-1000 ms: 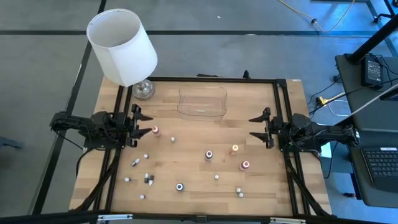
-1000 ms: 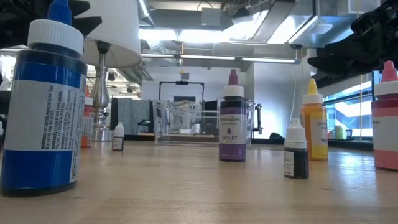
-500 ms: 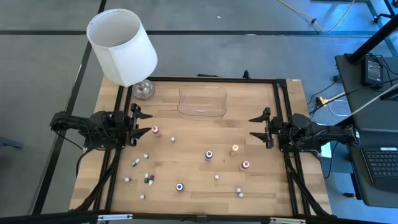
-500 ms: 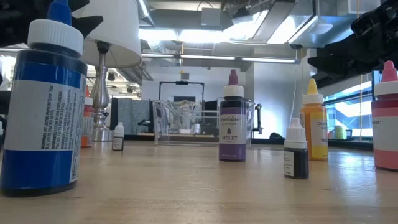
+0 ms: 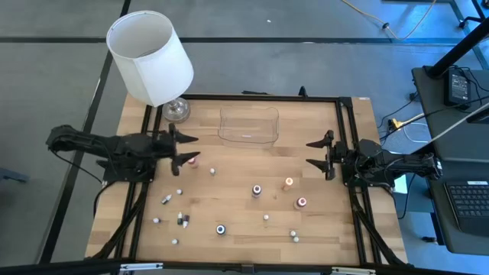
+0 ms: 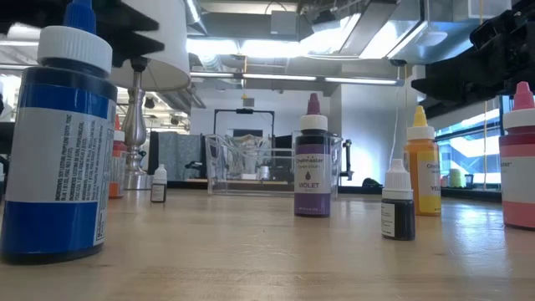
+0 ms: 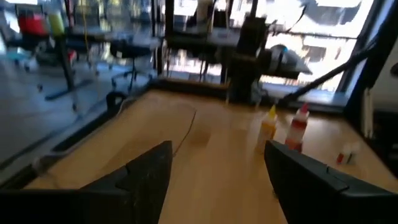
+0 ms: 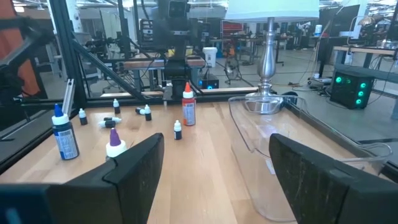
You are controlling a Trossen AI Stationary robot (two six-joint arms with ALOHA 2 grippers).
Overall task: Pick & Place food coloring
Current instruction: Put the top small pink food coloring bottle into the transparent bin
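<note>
Food coloring bottles (image 5: pixel 257 190) standing scattered across the wooden table (image 5: pixel 244 164), upright for the most part, none being held. Red bottle (image 5: pixel 192 160) sitting just beside the left gripper (image 5: pixel 187 149), fingers spreading wide, hovering over the table near the lamp (image 5: pixel 150 57). Right gripper (image 5: pixel 315 153) waiting at the table's right edge, fingers likewise spreading apart, empty. Clear tray (image 5: pixel 248 125) lying toward the far edge, between the arms.
</note>
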